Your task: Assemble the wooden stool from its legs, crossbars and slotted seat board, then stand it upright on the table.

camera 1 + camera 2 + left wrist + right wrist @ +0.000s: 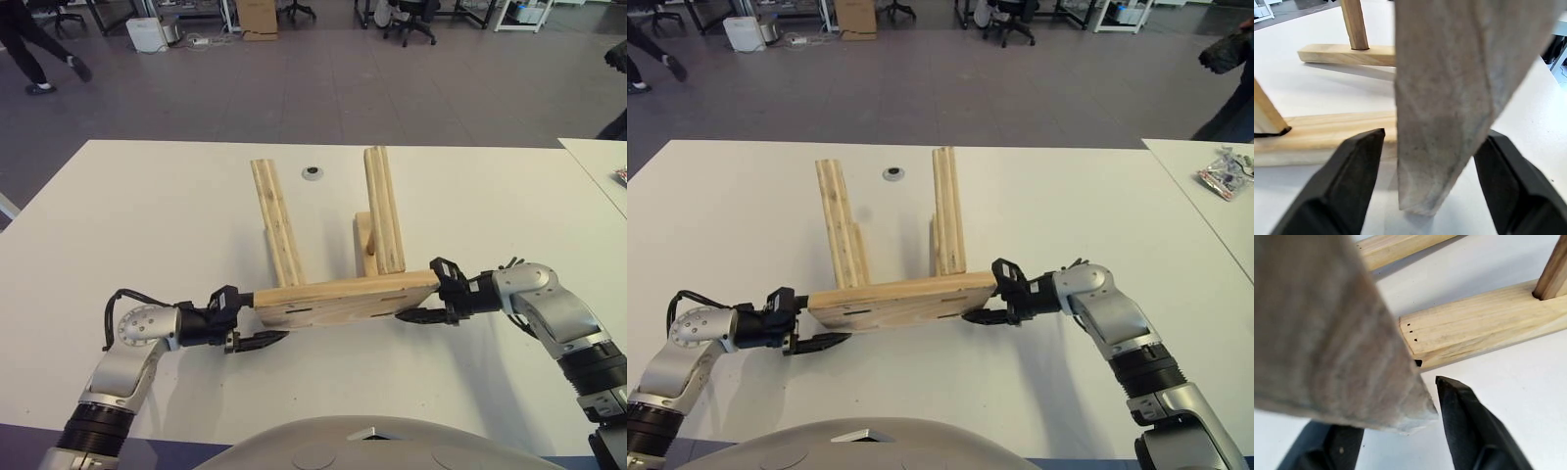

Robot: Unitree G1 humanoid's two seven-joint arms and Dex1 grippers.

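Now; seat board (pixel 343 297) between left hand (pixel 1435 139), right hand (pixel 1383 406); grip contact unclear

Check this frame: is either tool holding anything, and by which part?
Neither holds the seat board yet: the left tool is closing on its left end, the right tool on its right end.
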